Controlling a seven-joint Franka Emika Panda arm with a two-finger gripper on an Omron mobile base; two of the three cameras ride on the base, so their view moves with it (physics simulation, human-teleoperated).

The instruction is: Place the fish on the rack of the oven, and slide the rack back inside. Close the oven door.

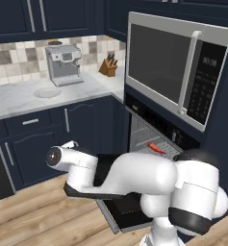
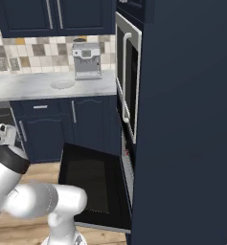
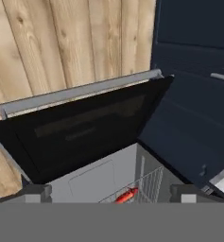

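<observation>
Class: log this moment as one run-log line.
fish: on rack | oven door: open, lowered | claw: open, empty, above door

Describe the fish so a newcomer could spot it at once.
Find the black oven under the steel-framed microwave, its door dropped open. On the silver wire rack lies the fish: small, slim, the only red-orange thing there.

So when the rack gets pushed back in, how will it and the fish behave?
The rack is thin metal bars, so probably stiff and likely to slide in straight. The fish lies loose on the bars, small and slim, so it may shift or roll if shoved abruptly.
</observation>
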